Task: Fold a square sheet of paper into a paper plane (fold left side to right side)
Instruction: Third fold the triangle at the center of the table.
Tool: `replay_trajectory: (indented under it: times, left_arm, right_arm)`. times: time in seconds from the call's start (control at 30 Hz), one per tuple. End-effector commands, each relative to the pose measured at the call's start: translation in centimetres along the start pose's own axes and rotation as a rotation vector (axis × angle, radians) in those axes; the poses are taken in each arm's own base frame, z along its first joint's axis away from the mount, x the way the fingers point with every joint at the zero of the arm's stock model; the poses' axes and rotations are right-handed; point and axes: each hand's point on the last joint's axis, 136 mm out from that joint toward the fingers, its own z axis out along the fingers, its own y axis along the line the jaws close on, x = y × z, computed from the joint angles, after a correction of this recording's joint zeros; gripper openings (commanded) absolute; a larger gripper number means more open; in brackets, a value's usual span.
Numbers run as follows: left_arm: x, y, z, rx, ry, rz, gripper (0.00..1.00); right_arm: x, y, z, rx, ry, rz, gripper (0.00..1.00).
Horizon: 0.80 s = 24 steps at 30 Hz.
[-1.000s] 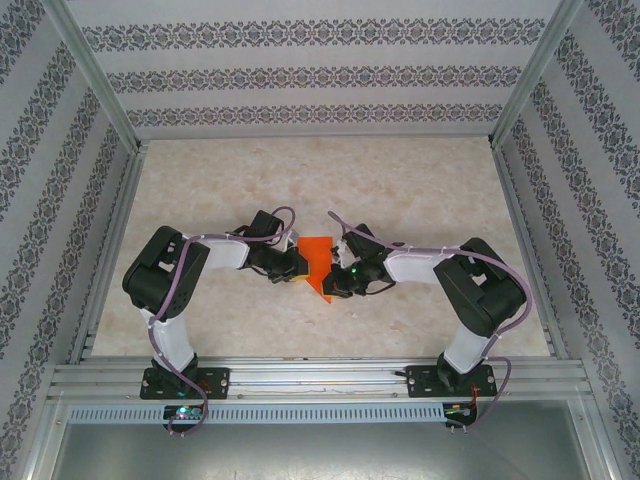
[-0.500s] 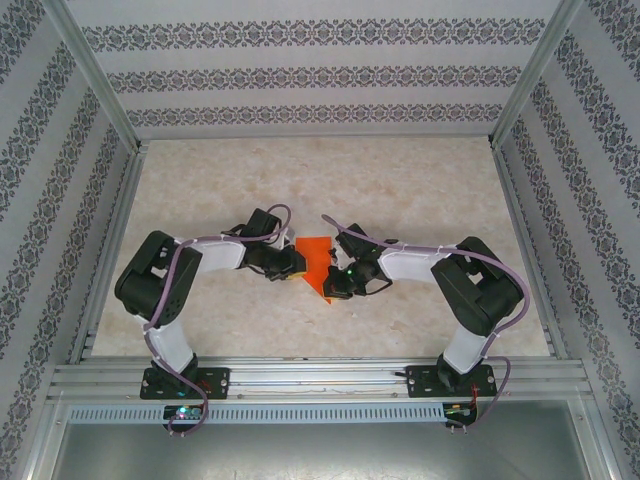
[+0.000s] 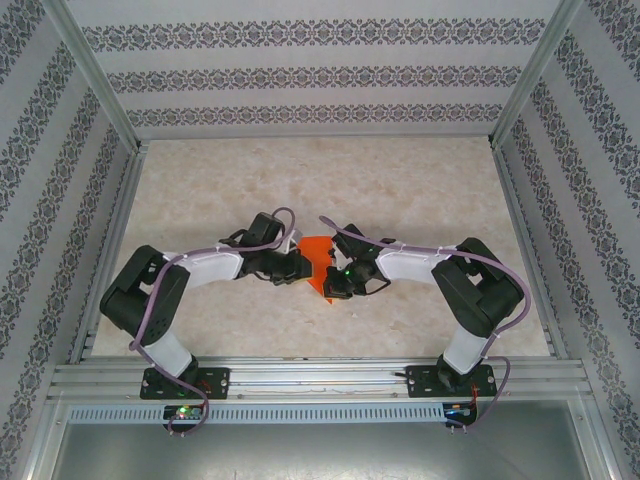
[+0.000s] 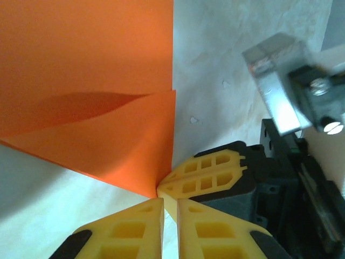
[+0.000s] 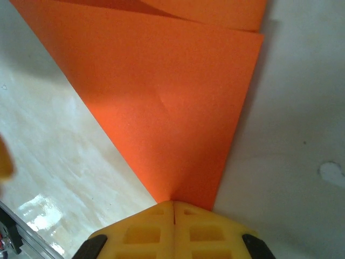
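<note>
The orange-red square sheet of paper (image 3: 316,256) lies on the table between both grippers, folded into layers that narrow to a point at its near end. In the right wrist view my right gripper (image 5: 173,208) is shut on that pointed tip of the paper (image 5: 172,108). In the left wrist view a raised flap crosses the paper (image 4: 91,81). My left gripper (image 4: 170,211) hovers just short of the tip, its jaws a narrow gap apart with only table between them. The right gripper (image 4: 161,190) pinches the tip right in front of it.
The marbled tabletop (image 3: 400,190) is fenced by aluminium rails (image 3: 300,378) and patterned walls (image 3: 320,75). Both arms (image 3: 200,265) (image 3: 440,268) reach inward and nearly meet at the table's middle (image 3: 318,272); open tabletop lies behind and to either side.
The left arm has stretched out, its elbow sinking left while its gripper edged right toward the paper's tip. The right gripper has kept its hold and shifted slightly left.
</note>
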Motion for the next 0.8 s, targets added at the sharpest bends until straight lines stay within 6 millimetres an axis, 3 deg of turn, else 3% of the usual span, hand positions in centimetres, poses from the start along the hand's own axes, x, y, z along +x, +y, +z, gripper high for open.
replay_trajectory:
  times: [0.0, 0.43, 0.77]
  left_arm:
    - [0.2, -0.4, 1.2, 0.014, 0.026, -0.015, 0.15]
    - [-0.2, 0.3, 2.3, -0.019, 0.044, -0.028, 0.15]
    - [-0.3, 3.1, 2.7, -0.134, 0.061, -0.069, 0.12]
  right_arm:
    - [2.6, -5.5, 0.8, 0.232, 0.063, 0.072, 0.0]
    - [2.8, -5.6, 1.1, 0.244, 0.073, 0.067, 0.0]
    - [3.1, -5.9, 1.1, 0.267, 0.083, 0.061, 0.0]
